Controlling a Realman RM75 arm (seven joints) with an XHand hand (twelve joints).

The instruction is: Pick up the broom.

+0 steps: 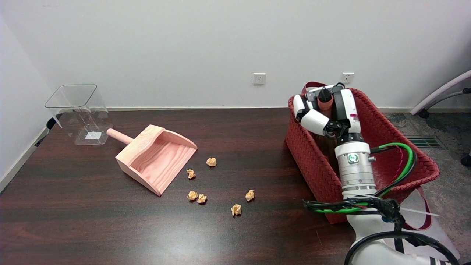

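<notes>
Right black-and-white many-fingered hand [327, 112]: raised over the far left part of the red woven basket with strap handles [401, 147], fingers wrapped around the reddish-brown cylindrical handle of the broom [325, 102], grasping it; handle top with a dark cap showing above the fingers; the broom's lower part hidden behind the hand and the basket wall. Right white arm with metal wrist and green and black cables [355, 173]: reaching in from the lower right, across the basket's near rim. Dark brown wooden table [92, 221]: bearing all listed items. Light pink wooden dustpan with round handle [156, 158]: lying left of centre, open mouth turned toward the table's middle. Six small crumpled tan paper balls [211, 161]: scattered on the table between dustpan and basket, apart from both. Clear plastic square container [79, 112]: at the far left edge, just beyond the dustpan's handle. Two white wall sockets [259, 78]: on the white wall behind.
</notes>
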